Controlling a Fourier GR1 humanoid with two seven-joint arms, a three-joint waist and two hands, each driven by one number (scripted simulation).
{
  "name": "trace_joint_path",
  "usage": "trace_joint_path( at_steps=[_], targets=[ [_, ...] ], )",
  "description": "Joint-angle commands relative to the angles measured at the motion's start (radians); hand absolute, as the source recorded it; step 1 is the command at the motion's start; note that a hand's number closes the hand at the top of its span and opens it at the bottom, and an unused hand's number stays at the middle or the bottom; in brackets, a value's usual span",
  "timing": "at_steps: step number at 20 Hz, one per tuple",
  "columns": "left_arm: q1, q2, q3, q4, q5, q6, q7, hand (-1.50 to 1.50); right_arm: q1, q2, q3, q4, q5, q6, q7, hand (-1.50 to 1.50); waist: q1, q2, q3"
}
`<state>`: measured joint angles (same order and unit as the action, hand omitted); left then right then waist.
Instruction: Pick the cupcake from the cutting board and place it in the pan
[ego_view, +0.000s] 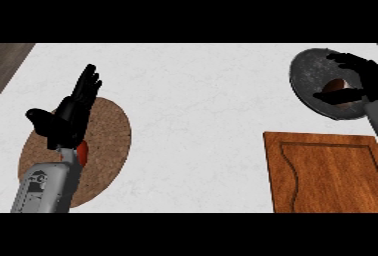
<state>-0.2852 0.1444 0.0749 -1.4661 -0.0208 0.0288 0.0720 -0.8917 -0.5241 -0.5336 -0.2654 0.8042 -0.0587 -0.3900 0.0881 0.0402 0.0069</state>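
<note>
The grey round pan (314, 75) lies at the far right of the counter. My right hand (363, 80) hovers over the pan, fingers and thumb open above the brown cupcake (336, 85), which lies in the pan and shows only partly between them. The wooden cutting board (325, 172) lies at the lower right with nothing on it. My left hand (70, 117) rests open at the left, fingers straight and pointing up.
A round brown mat (111, 145) lies under my left hand and forearm. A small red thing (84, 153) peeks out beside the left forearm. The white counter (199, 110) stretches between the mat and the board. A dark strip (11, 57) borders the counter's top left corner.
</note>
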Motion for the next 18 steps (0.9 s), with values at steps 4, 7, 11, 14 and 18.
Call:
trace_joint_path(
  at_steps=[4, 7, 11, 14, 18],
  targets=[
    [-0.010, 0.018, 0.022, -0.001, 0.021, -0.013, 0.025, 0.00, -0.022, -0.017, -0.126, 0.022, -0.131, 0.004, -0.153, -1.50, -0.019, -0.010, 0.000],
    [0.018, 0.016, 0.025, -0.011, 0.010, 0.002, 0.019, 0.00, 0.017, -0.038, -0.202, 0.026, -0.211, 0.022, -0.224, -1.50, -0.037, -0.017, -0.001],
    [0.004, 0.022, 0.029, -0.009, 0.003, 0.009, 0.033, 0.00, 0.039, -0.084, -0.231, 0.074, -0.266, 0.234, -0.261, -1.50, -0.057, -0.025, -0.003],
    [0.048, -0.002, 0.017, -0.012, -0.019, 0.035, 0.005, 0.00, 0.090, -0.184, -0.246, 0.079, -0.298, 0.419, -0.314, -1.50, -0.067, -0.029, -0.003],
    [0.045, 0.010, 0.037, 0.033, -0.005, 0.016, -0.032, 0.00, 0.215, -0.225, -0.241, 0.057, -0.324, 0.539, -0.428, -1.50, -0.085, -0.034, -0.005]
  ],
)
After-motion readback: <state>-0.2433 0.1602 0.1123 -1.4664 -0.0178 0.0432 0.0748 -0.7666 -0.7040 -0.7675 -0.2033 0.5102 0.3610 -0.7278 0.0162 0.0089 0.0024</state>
